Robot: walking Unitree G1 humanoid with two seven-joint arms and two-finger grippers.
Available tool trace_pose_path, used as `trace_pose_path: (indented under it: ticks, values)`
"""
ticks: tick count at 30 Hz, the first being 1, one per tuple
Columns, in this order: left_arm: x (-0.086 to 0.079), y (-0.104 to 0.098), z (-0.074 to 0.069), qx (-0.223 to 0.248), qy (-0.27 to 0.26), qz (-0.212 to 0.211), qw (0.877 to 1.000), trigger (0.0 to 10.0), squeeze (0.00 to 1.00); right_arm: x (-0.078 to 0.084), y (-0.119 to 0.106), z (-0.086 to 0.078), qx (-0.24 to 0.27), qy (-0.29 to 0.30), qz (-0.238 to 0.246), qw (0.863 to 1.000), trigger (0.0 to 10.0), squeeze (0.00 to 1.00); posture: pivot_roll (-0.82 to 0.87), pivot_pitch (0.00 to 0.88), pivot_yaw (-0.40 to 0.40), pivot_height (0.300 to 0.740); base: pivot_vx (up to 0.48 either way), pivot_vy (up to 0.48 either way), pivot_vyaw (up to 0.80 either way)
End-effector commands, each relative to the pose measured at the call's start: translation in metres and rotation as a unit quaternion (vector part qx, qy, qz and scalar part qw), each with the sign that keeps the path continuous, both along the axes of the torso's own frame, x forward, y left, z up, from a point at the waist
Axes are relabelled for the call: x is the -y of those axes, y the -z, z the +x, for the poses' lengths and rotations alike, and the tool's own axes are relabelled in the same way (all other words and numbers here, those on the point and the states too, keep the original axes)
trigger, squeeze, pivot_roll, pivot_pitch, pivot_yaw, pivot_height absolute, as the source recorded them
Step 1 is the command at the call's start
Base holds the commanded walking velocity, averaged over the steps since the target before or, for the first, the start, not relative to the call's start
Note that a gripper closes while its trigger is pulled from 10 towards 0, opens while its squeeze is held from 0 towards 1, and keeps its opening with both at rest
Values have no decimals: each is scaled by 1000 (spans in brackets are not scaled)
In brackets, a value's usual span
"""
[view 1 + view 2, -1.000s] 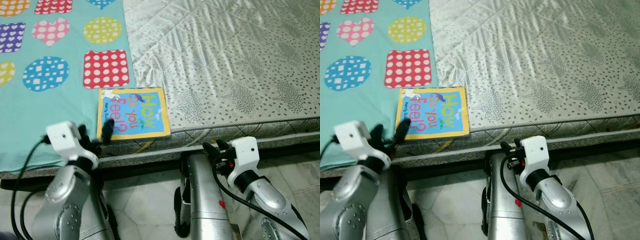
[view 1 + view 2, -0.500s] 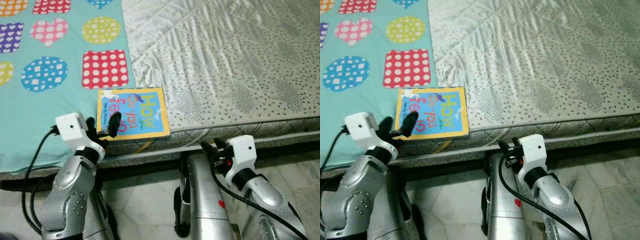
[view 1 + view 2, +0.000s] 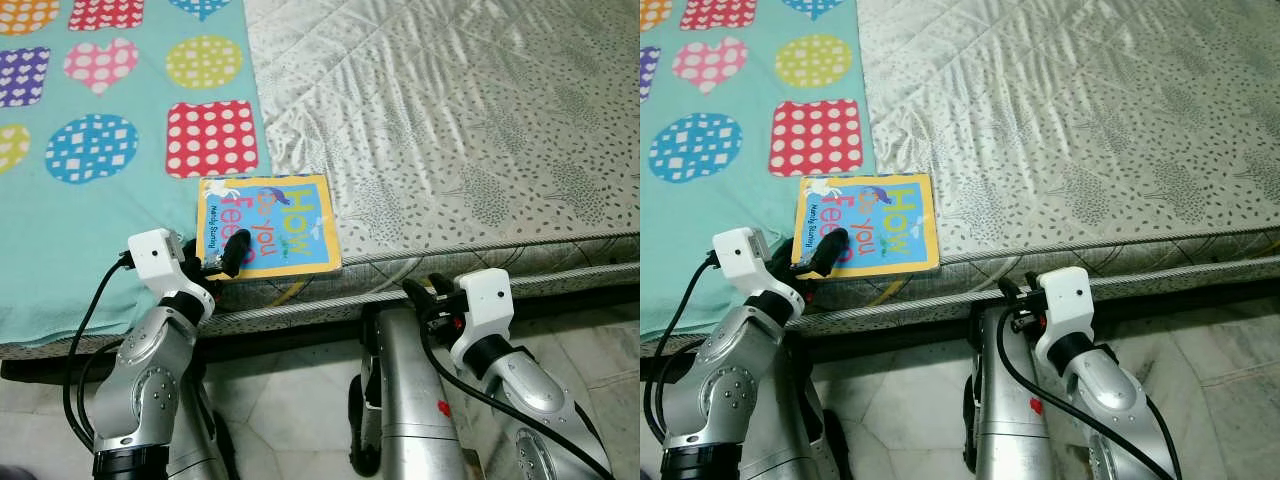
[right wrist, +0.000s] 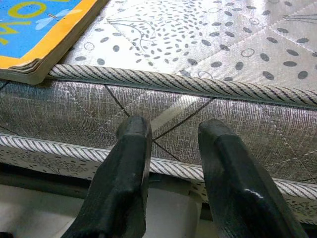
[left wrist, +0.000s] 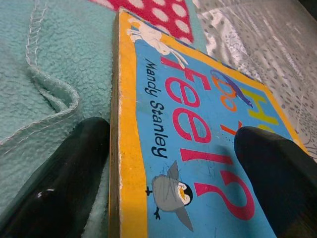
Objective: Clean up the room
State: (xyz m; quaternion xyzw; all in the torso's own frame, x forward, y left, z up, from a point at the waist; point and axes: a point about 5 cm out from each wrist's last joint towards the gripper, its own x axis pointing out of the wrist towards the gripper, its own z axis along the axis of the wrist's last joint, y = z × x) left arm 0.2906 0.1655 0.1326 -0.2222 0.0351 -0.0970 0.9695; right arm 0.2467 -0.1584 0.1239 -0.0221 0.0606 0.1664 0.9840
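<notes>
Book: the book [image 3: 268,237] lay flat on the bed [image 3: 470,150], at the near edge, half on the blanket [image 3: 110,240] and half on the bare mattress, toward 11 o'clock from the robot.
Writing: the cover read "How do you feel?" in coloured letters, with "Mandy Stanley" along the bottom edge; a small bird was drawn near the question mark.
Left gripper: the left gripper [image 3: 222,257] sat at the book's near corner, its fingers [image 5: 59,173] apart, one on the blanket just beside the bottom edge and the other over the cover. They straddled the edge without clamping it, as far as the close view showed.
Right gripper: the right gripper [image 4: 168,163] hung low at 1 o'clock, facing the mattress side below the piping, fingers apart and holding nothing.
Progress: early, by my reading. The book was not yet lifted, so the grasp, the lift and the putting away all remained.
Risk: a flat board book may slide on the fleece as the fingers close.
</notes>
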Motion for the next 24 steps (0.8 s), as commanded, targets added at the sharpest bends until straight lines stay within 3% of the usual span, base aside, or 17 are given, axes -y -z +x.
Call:
trace_pose_path:
  ticks: [1, 4, 7, 15, 16, 17, 18, 24]
  values:
    - [8, 20, -3, -51, 21, -25, 998, 10000, 0, 2, 6, -3, -10, 5, 0, 1000, 10000, 0, -205, 287, -56, 463, 0, 0, 0]
    - [13, 18, -1, -50, 39, -45, 997, 10000, 0, 2, 5, -3, -10, 6, 0, 1000, 10000, 0, -205, 287, -56, 463, 0, 0, 0]
    - [32, 11, 2, -44, 101, -86, 990, 10000, 0, 1, 5, -2, -8, 9, -1, 1000, 10000, 0, -210, 284, -56, 463, 0, 0, 0]
    - [45, 11, -1, -53, 143, -104, 983, 10000, 0, 1, 5, -1, -6, 15, -1, 1000, 10000, 0, -213, 285, -51, 463, 0, 0, 0]
    - [45, 11, -2, -53, 149, -104, 982, 7412, 0, 2, 5, -1, -6, 16, -1, 1000, 10000, 0, -211, 285, -51, 463, 0, 0, 0]
    - [46, 11, -3, -53, 153, -104, 981, 7412, 0, 2, 5, -1, -5, 16, -1, 1000, 10000, 0, -210, 284, -50, 463, 0, 0, 0]
    - [45, 11, -3, -54, 156, -105, 981, 0, 0, 2, 5, -1, -5, 17, -1, 1000, 10000, 0, -210, 284, -50, 463, 0, 0, 0]
    - [46, 8, -4, -54, 179, -108, 977, 0, 0, 1, 5, 0, -3, 21, -1, 1000, 10000, 0, -210, 275, -43, 463, 0, 0, 0]
